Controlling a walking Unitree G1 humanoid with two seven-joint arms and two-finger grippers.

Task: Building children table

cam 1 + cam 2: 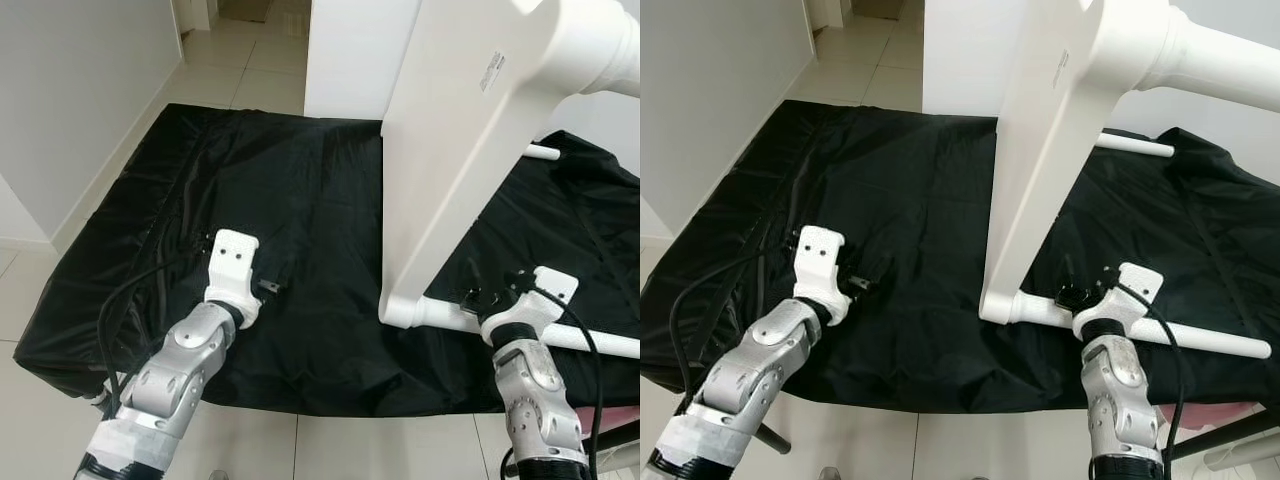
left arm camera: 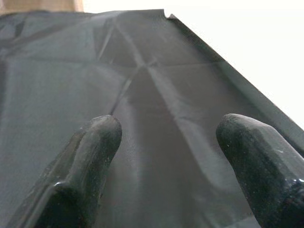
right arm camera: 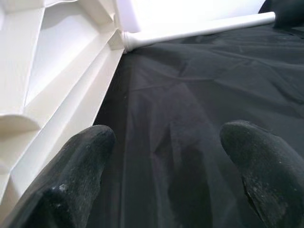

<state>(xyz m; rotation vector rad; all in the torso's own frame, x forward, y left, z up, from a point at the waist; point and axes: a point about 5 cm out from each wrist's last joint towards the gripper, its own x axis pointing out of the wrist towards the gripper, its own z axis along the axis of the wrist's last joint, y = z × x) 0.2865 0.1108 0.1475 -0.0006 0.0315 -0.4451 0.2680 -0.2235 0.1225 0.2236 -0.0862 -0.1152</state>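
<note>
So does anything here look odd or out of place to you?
The white table is not upright: it stands on its edge on the black cloth, legs sticking out sideways. The cloth is rumpled. The left claw and right claw are open over the cloth, holding nothing.

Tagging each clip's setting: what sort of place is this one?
Probably a room in a home, used for furniture assembly: pale tiled floor, white walls, and a black sheet spread under a white children's table standing on its side.
</note>
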